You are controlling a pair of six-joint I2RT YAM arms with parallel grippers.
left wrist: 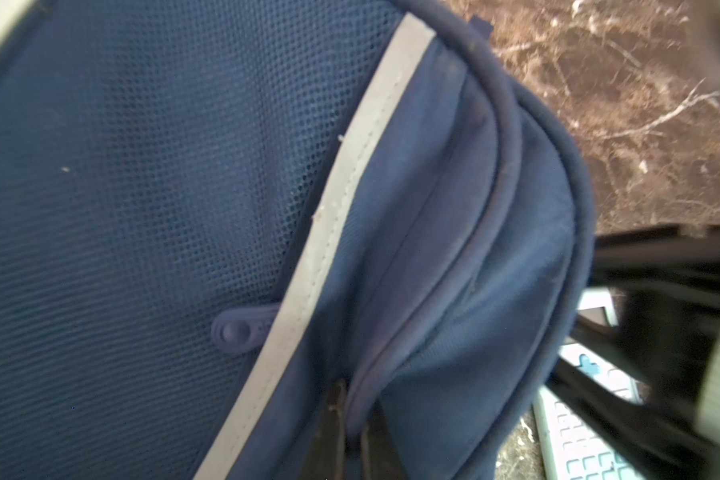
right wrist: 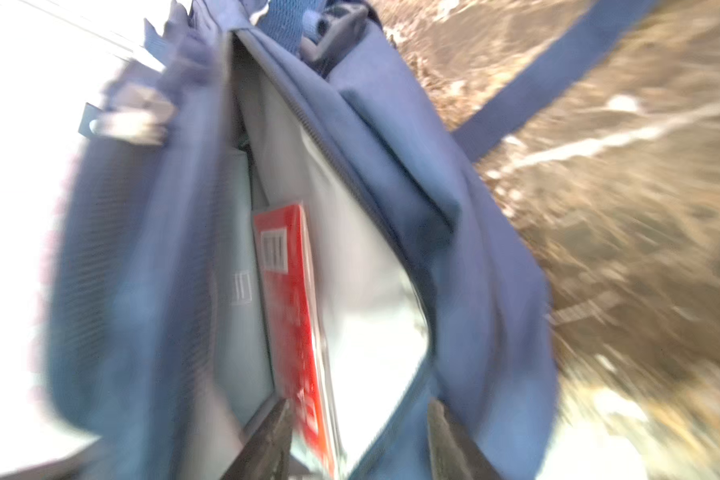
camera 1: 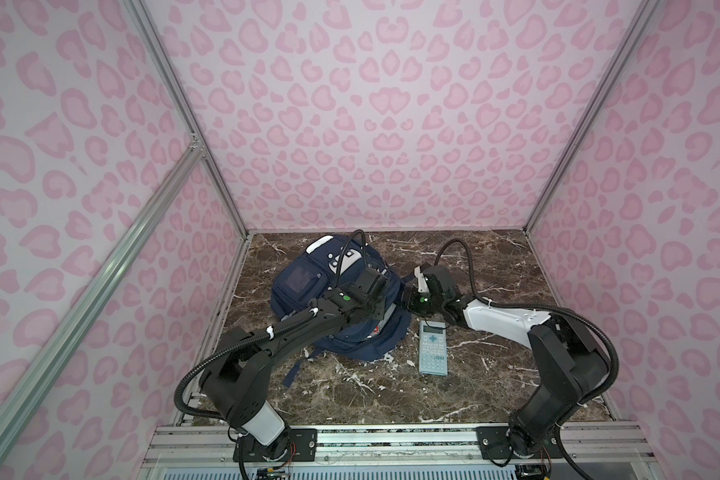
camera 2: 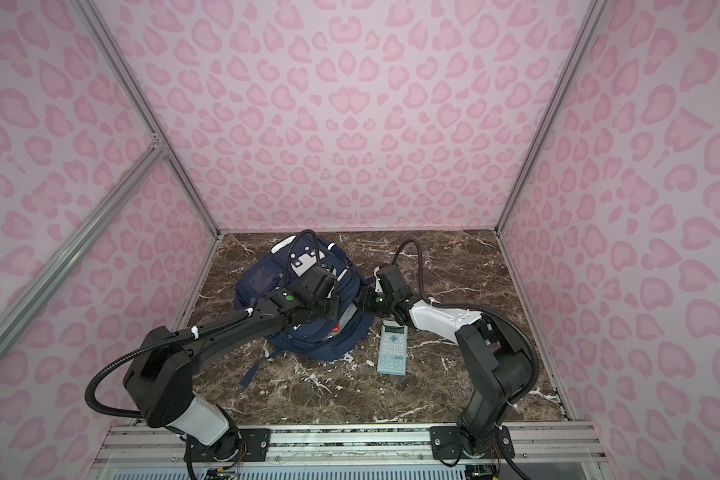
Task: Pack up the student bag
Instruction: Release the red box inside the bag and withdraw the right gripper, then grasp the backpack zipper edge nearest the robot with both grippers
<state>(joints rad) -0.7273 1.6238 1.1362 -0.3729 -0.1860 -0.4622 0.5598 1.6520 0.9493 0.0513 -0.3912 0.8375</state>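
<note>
The fingers of the left gripper [left wrist: 354, 399] are pressing together on a raised fold of navy fabric, so this gripper is pinching the student bag [left wrist: 142, 208] itself. In the left wrist view the fold is lying just beside a grey stripe [left wrist: 329, 249] that is running along a mesh panel.

The fingers of the right gripper [right wrist: 358, 403] are standing well apart at the mouth of the bag's main compartment and clamping nothing. One finger is sitting by the pale lining and the other is lying against the outer navy fabric. Between them a red book [right wrist: 292, 299] is standing on edge inside the open compartment. This view is smeared by motion, so I cannot tell whether either finger is touching the book.

In both top views the student bag [camera 1: 304, 282] [camera 2: 262, 282] is lying on the left half of the worktop [camera 1: 495, 270], reaching from close to the far edge toward the middle, with its open end facing the near edge. Both arms are meeting over its right side. A pale blue calculator [camera 1: 432, 348] [camera 2: 393, 351] is lying flat just beside the bag's near right corner, around the middle of the worktop.
</note>
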